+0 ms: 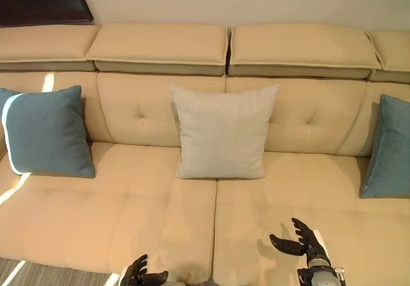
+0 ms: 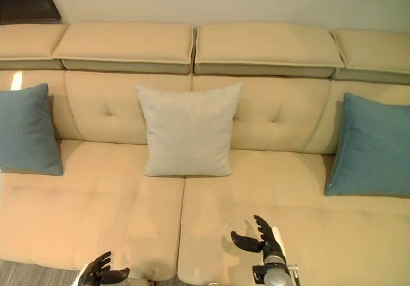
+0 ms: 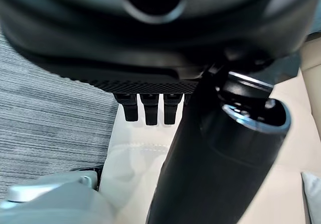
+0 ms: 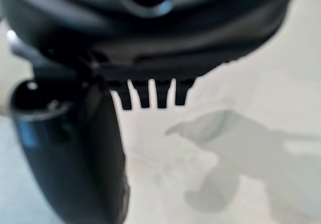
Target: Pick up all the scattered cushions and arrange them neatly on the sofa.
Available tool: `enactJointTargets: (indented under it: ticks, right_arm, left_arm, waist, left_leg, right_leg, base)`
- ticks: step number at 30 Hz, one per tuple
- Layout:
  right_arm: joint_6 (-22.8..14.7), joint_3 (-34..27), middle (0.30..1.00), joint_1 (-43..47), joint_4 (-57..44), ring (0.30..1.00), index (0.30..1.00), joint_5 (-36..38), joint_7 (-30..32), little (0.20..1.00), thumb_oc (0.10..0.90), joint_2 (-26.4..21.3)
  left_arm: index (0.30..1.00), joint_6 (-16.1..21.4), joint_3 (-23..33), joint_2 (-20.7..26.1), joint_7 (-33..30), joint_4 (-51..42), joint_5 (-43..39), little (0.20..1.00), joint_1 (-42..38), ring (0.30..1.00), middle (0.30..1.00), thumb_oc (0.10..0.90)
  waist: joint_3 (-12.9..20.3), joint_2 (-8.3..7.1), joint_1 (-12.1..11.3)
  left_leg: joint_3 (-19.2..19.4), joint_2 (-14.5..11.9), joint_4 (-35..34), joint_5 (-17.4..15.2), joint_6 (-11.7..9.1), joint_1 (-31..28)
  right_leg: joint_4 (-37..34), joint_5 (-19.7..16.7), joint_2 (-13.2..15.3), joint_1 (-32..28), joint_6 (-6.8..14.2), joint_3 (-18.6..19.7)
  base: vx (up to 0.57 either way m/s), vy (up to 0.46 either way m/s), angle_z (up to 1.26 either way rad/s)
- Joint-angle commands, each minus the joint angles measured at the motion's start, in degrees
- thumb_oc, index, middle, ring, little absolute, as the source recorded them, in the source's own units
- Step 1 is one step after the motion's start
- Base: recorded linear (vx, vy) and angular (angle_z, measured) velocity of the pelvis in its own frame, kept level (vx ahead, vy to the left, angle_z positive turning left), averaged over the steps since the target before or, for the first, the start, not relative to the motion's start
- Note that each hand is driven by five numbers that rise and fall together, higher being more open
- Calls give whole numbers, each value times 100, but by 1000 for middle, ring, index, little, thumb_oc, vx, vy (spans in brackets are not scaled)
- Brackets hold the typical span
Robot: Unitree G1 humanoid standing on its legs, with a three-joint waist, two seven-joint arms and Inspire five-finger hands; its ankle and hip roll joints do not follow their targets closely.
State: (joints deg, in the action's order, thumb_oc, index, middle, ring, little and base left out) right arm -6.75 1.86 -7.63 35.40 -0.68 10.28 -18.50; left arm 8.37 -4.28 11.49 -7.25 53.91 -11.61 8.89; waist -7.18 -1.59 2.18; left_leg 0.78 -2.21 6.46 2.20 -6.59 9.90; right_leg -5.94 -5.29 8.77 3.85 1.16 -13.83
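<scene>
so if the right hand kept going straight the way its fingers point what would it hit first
Probably the sofa seat. The right hand hovers open over the sofa seat, fingers aimed down and forward at it; depth is unclear.

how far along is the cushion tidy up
Looks nearly done: the left teal cushion, the grey cushion and the right teal cushion all stand against the sofa back. The left hand and right hand are open, holding nothing. No stray cushion in sight.
</scene>
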Motion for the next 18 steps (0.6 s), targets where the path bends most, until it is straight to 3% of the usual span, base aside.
enactJointTargets:
  ticks: [1, 2, 4, 9, 11, 13, 15, 18]
  right_arm:
    - [-382, -86, 900, 194, -307, 900, 900, 139, 149, 900, 800, -188]
    - [-372, -94, 900, 204, -216, 900, 900, 146, 145, 900, 800, -184]
    - [-371, -89, 900, 277, -100, 900, 900, 135, 217, 900, 800, -170]
    - [-296, 10, 900, 463, 145, 900, 900, 40, 288, 900, 800, -131]
    - [-170, 122, 900, 639, 388, 900, 900, -82, 277, 900, 800, -31]
    - [-138, 162, 900, 712, 596, 900, 900, -22, 252, 900, 800, 1]
    - [-147, 183, 900, 715, 749, 900, 900, -5, 262, 900, 800, -1]
    - [-147, 183, 900, 715, 749, 900, 900, -5, 262, 900, 800, 0]
  left_arm:
    - [900, 320, 75, 234, -103, -67, 150, 900, -145, 900, 900, 800]
    - [900, 331, 35, 223, -108, -79, 154, 900, -181, 900, 900, 800]
    - [900, 323, -81, 218, -155, -128, 196, 900, -272, 900, 900, 800]
    - [900, 391, -66, 240, -258, -134, 150, 900, -399, 900, 900, 800]
    - [900, 379, 112, 348, -334, -3, 157, 900, -397, 900, 900, 800]
    - [900, 297, 187, 399, -391, 342, 282, 900, -451, 900, 900, 800]
    - [900, 255, 222, 410, -417, 525, 362, 900, -428, 900, 900, 800]
    - [900, 255, 222, 410, -417, 525, 362, 900, -427, 900, 900, 800]
  waist:
    - [193, -97, 116]
    - [253, -14, 210]
    - [234, 6, 288]
    - [50, -91, 235]
    - [-182, -217, 121]
    - [-278, -212, 66]
    - [-253, -177, -33]
    - [-249, -178, -32]
  left_leg:
    - [239, -12, 785, -1087, 153, -912]
    - [296, -128, 470, -1125, 107, -1327]
    - [273, -33, -110, -1373, 180, -1564]
    - [161, 212, -173, -1487, 323, -1430]
    - [167, 384, -104, -1443, 475, -1163]
    - [207, 390, -61, -1366, 580, -997]
    - [257, 405, -112, -1208, 687, -875]
    - [256, 406, -112, -1207, 687, -871]
  right_leg:
    - [94, 250, -221, 204, 686, 39]
    - [94, 143, -240, 270, 738, -14]
    - [94, -119, -153, 456, 850, -28]
    - [101, -422, 21, 795, 1026, 30]
    - [272, -596, 240, 1116, 1280, 188]
    - [737, -304, 188, 1146, 1194, 527]
    - [1322, -10, 164, 1011, 1039, 516]
    - [1324, -9, 166, 1016, 1039, 516]
  base:
    - [-121, 187, 6]
    - [-119, 187, 29]
    - [-162, 222, 25]
    - [-226, 179, 8]
    - [-430, 154, -41]
    - [-353, 103, -49]
    - [-234, 85, -32]
    - [-36, 15, -32]
